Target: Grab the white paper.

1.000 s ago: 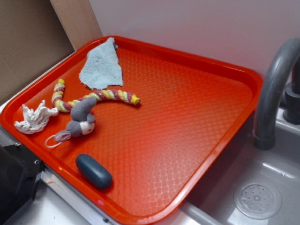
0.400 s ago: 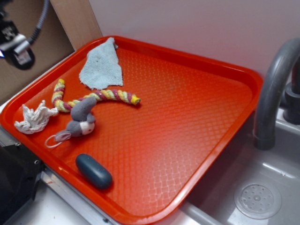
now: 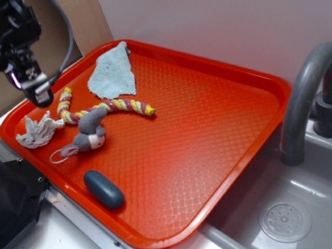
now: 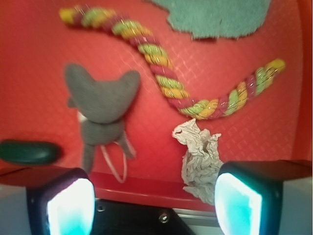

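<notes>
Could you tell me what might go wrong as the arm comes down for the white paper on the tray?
The white paper lies at the tray rim, so a finger may strike the raised edge. In the wrist view it sits off toward one finger of the open gripper, risking a one-sided pinch. The rope toy nearby could snag.

White paper (image 3: pixel 39 130): one small crumpled wad, white to off-white, with twisted, spiky folds fanning outward. It lies loose on the red tray floor, at the tray's left corner close to the rim. In the wrist view the white paper (image 4: pixel 199 159) appears creased and irregular, resting free.
</notes>
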`<state>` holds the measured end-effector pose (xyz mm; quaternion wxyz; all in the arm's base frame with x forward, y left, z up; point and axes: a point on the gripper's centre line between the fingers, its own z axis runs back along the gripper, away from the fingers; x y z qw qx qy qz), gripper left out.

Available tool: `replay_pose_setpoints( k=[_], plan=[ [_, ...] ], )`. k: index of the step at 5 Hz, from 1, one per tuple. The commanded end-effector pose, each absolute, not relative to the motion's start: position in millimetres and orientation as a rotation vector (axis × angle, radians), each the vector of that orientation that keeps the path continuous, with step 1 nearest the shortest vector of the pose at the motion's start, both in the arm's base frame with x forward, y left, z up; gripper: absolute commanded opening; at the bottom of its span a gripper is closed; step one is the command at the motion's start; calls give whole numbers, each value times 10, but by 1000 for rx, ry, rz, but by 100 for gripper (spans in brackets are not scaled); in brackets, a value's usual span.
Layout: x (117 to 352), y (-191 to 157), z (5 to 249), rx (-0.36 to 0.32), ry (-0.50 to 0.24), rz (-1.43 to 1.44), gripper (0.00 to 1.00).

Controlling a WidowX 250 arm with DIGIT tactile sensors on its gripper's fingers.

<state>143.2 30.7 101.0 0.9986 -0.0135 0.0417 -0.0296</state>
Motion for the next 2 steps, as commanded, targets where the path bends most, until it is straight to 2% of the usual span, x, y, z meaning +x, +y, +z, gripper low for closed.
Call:
replay_pose_setpoints(
  k=[1, 2],
  plan=[
    [1359, 391, 657, 150, 126, -57, 100],
    [1441, 489, 429, 182, 178, -41, 100]
  ],
)
